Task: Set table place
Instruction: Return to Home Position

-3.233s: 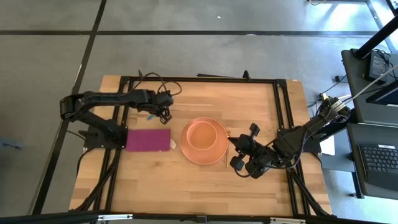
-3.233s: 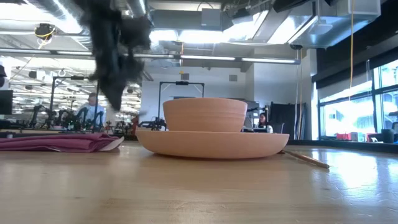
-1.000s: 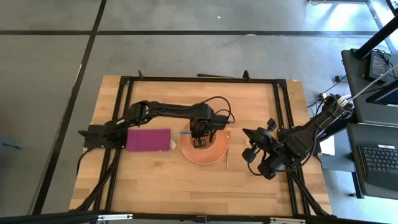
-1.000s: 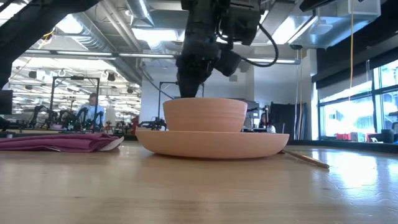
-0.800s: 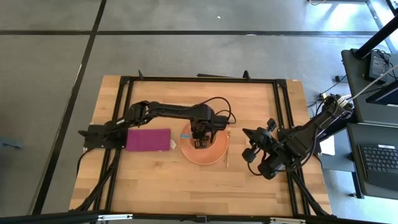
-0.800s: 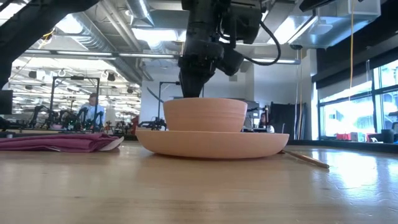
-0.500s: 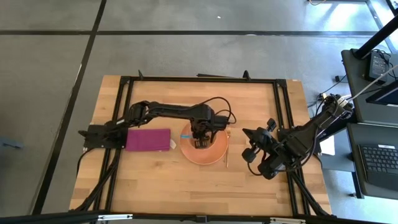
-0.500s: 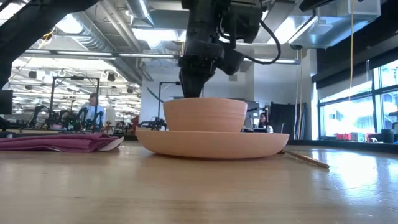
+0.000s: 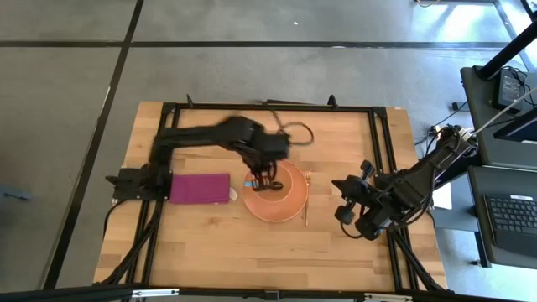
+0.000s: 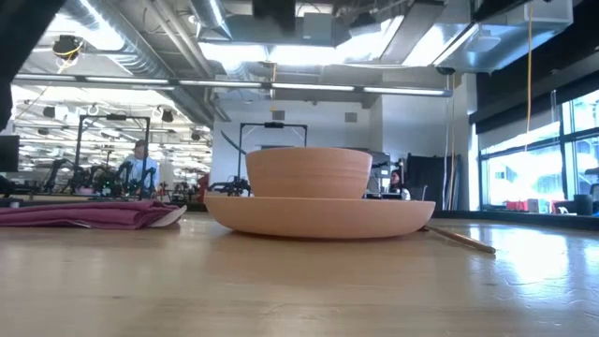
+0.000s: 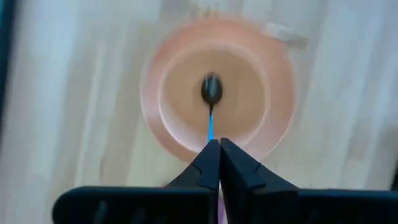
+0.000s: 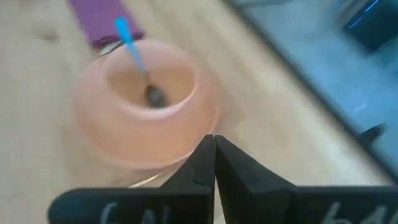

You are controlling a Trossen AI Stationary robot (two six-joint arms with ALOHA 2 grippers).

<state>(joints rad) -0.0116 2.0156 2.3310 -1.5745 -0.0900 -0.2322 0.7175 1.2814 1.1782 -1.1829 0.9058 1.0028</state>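
The salmon-orange bowl (image 9: 277, 186) sits in the matching plate (image 9: 289, 211) at the table's middle. The dark spoon's head (image 11: 211, 90) lies in the bowl, and its blue handle (image 9: 249, 182) leans over the bowl's left rim. The magenta napkin (image 9: 200, 189) lies flat left of the plate. The gold fork (image 9: 306, 201) lies right of it. My left gripper (image 9: 265, 170) hovers above the bowl's far-left side, shut (image 11: 219, 147) and clear of the spoon. My right gripper (image 9: 338, 199) waits shut (image 12: 213, 140) right of the fork.
The wood table (image 9: 218, 252) has bare planks along its near side and behind the plate. A black metal frame (image 9: 268, 106) edges it. The low view shows bowl (image 10: 309, 173), plate (image 10: 318, 215), napkin (image 10: 89, 215) and fork (image 10: 459, 240), and a person far behind.
My left gripper has risen out of the bowl and to the top edge of the low view, swinging toward the table's far-left. The spoon has stayed in the bowl, with its blue handle over the left rim.
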